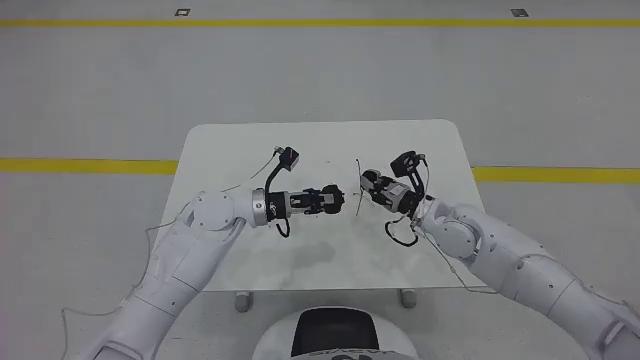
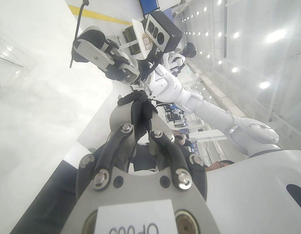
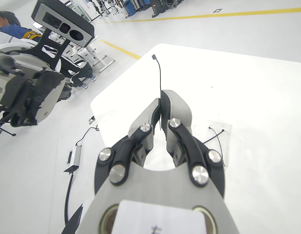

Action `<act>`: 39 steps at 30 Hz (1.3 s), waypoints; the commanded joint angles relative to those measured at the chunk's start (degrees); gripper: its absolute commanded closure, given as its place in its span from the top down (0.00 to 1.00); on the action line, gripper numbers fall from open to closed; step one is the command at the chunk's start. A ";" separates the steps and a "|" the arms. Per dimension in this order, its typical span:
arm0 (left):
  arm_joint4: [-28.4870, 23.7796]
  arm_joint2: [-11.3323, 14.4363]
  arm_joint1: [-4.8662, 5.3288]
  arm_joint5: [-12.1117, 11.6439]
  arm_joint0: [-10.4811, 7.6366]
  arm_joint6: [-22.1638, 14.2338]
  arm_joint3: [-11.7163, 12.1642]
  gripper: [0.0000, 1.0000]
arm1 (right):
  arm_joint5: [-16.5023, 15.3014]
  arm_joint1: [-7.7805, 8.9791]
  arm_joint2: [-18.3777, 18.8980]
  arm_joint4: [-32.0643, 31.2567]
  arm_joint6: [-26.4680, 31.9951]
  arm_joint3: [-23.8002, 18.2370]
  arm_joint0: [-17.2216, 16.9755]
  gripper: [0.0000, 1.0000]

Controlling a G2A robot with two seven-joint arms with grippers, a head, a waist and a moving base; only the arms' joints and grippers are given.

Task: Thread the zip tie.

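**While the right claw [image 3: 160,103] pinches the zip tie [image 3: 160,74], the left claw [image 2: 138,101] is closed just beside it**

Because both arms bend inward, the two claws face each other above the middle of the white bench [image 1: 240,150]. The left arm [image 1: 200,220] comes in over the near edge on the left side. The right arm [image 1: 500,250] comes in over the near right corner.

The left claw has its fingers wrapped in black material. They are pressed together, and I see nothing between them. It is near the right claw, but the two do not touch.

The right claw is closed on the black zip tie and grips it close to the tail end. A short piece of the tail sticks out behind the fingertips. The long part rises free from the fingertips, a little bent, and carries the small square head at its end. From the top view the head end points to the far edge of the bench. The tie is in the air over the middle of the bench, a little to the right side, and does not touch the surface.

On the bench lies a clear flat tray [image 3: 227,142] with two more zip ties [image 3: 215,135] on it. I cannot tell which edge of the bench it is nearer to.
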 commanded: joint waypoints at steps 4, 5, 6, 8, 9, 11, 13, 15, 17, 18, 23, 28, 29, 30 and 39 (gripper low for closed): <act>0.00 0.00 0.00 0.00 0.00 0.00 0.00 0.00 | 0.00 0.00 0.00 -0.01 -0.01 0.00 -0.01 0.00; 0.00 0.00 0.00 0.00 0.00 0.00 0.00 0.00 | 0.00 0.00 0.00 -0.01 -0.01 0.00 -0.01 0.00; 0.00 0.00 0.00 0.00 0.00 0.00 0.00 0.00 | 0.17 -0.03 0.15 -0.17 -0.17 -0.03 -0.20 0.00; 0.00 0.00 0.00 0.00 0.00 0.00 0.00 0.00 | 0.00 -0.10 1.12 1.24 -6.35 -2.11 -2.60 0.00; 0.00 0.00 0.00 0.00 0.00 0.00 0.00 0.00 | 0.00 0.04 1.25 1.26 -8.32 -2.87 -3.69 0.00; 0.00 0.00 0.00 0.00 0.00 0.00 0.00 0.00 | 0.00 0.58 1.37 0.23 -15.03 -4.90 -6.50 0.00; 0.00 0.00 0.00 0.00 0.00 0.00 0.00 0.00 | 0.00 1.13 0.82 -1.61 -20.57 -6.54 -8.52 0.00; 0.00 0.00 0.00 0.00 0.00 0.00 0.00 0.00 | 0.00 1.76 -0.52 -2.94 -26.89 -7.81 -10.49 0.00; 0.00 0.00 0.00 0.00 0.00 0.00 0.00 0.00 | 0.00 2.30 -2.19 -4.25 -33.00 -8.63 -11.49 0.00; 0.00 0.00 0.00 0.00 0.00 0.00 0.00 0.00 | 0.00 2.50 -3.05 -4.71 -35.76 -8.91 -11.71 0.00; 0.00 0.00 0.00 0.00 0.00 0.00 0.00 0.00 | 0.00 3.14 -8.20 -5.36 -47.62 -8.76 -10.52 0.00; 0.00 0.00 0.00 0.00 0.00 0.00 0.00 0.00 | 0.00 3.17 -11.02 -4.31 -52.96 -7.49 -9.00 0.00; 0.00 0.00 0.00 0.00 0.00 0.00 0.00 0.00 | 0.00 3.17 -11.02 -4.31 -52.96 -7.49 -9.00 0.00; 0.00 0.00 0.00 0.00 0.00 0.00 0.00 0.00 | 0.00 3.17 -11.02 -4.31 -52.96 -7.49 -9.00 0.00; 0.00 0.00 0.00 0.00 0.00 0.00 0.00 0.00 | 0.00 2.58 -9.74 -5.33 -52.81 -8.57 -9.51 0.00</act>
